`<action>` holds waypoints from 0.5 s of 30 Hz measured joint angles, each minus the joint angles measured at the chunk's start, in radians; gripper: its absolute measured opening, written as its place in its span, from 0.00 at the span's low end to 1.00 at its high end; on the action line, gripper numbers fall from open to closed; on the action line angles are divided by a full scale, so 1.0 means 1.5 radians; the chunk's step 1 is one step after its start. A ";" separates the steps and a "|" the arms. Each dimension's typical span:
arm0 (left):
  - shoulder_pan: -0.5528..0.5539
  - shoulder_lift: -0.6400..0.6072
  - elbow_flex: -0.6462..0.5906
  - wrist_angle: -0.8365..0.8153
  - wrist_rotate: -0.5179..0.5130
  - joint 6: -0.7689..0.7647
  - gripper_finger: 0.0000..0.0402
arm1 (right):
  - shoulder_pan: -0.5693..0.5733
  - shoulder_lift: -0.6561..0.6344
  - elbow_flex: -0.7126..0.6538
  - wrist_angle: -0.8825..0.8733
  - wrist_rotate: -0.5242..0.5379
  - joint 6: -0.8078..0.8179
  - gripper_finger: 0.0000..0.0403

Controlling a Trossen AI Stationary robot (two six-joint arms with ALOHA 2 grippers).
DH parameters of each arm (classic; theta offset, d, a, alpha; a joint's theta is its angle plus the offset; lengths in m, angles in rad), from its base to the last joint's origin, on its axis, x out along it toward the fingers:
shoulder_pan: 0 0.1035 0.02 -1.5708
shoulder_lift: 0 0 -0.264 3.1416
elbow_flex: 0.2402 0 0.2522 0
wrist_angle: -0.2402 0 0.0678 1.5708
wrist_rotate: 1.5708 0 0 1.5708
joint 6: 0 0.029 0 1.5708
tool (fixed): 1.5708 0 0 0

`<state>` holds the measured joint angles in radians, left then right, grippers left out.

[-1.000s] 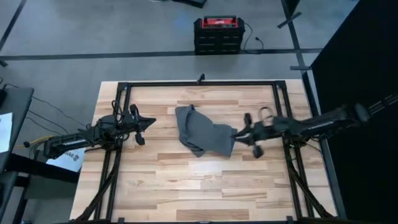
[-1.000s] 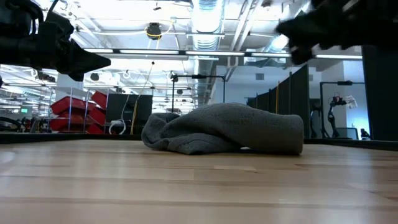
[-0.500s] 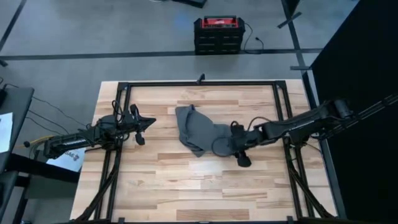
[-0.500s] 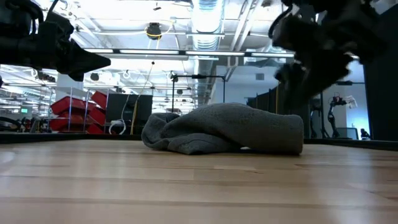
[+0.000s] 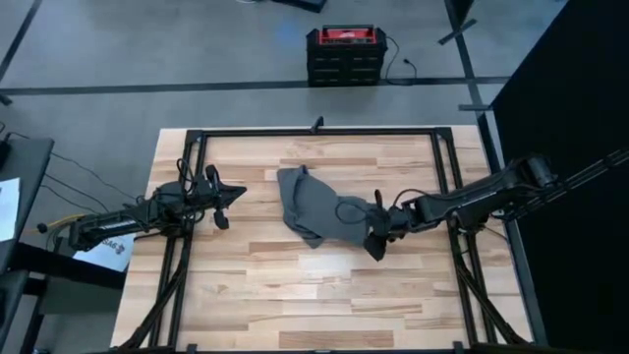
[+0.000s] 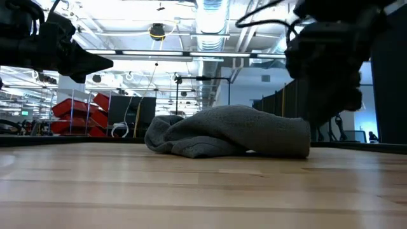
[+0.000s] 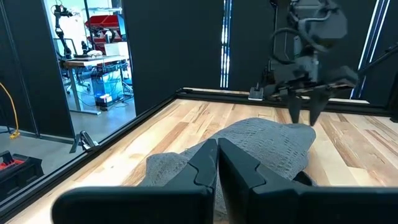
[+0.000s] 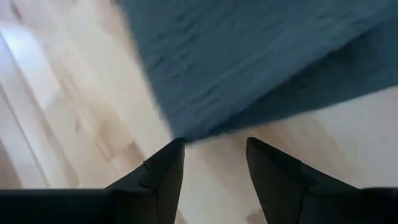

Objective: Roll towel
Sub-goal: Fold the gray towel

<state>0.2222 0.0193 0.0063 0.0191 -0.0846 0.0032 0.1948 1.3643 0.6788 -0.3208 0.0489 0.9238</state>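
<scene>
The dark grey towel [image 5: 319,214] lies crumpled in a low heap on the middle of the wooden table [image 5: 295,295]; it also shows as the towel [image 6: 229,130] in the low view. My right gripper [image 8: 211,163] is open and points down at the towel's near right corner [image 8: 186,134], one finger on each side of that corner's tip. The left wrist view shows my right gripper [image 7: 306,115] just above the heap's right end. My left gripper [image 5: 234,195] is shut and hovers left of the towel, pointing at it, with bare table between them.
Black frame rails [image 5: 444,187] run along the table's left, right and far sides. A red and black case [image 5: 344,54] stands on the floor past the far edge. Bare wood lies between the towel and the near edge.
My right gripper has gone from the table's right side toward the towel and a little toward the near edge. It has tipped from level to pointing down and has come lower over the towel's right end. The towel has kept its shape.
</scene>
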 joint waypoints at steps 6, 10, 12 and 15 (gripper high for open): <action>0.000 0.000 0.000 0.000 0.000 0.000 0.00 | -0.018 0.000 -0.046 0.167 -0.049 0.003 0.40; 0.000 0.000 0.000 0.000 0.000 0.000 0.00 | -0.033 0.030 -0.054 0.183 -0.054 -0.010 0.40; 0.000 0.000 0.000 -0.001 0.000 0.000 0.00 | -0.043 0.045 -0.054 0.211 -0.065 -0.040 0.37; 0.000 0.000 0.000 0.000 0.000 0.000 0.00 | -0.057 0.077 -0.053 0.253 -0.096 -0.089 0.27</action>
<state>0.2222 0.0196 0.0067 0.0185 -0.0845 0.0032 0.1093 1.4795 0.5991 0.0594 -0.0948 0.7896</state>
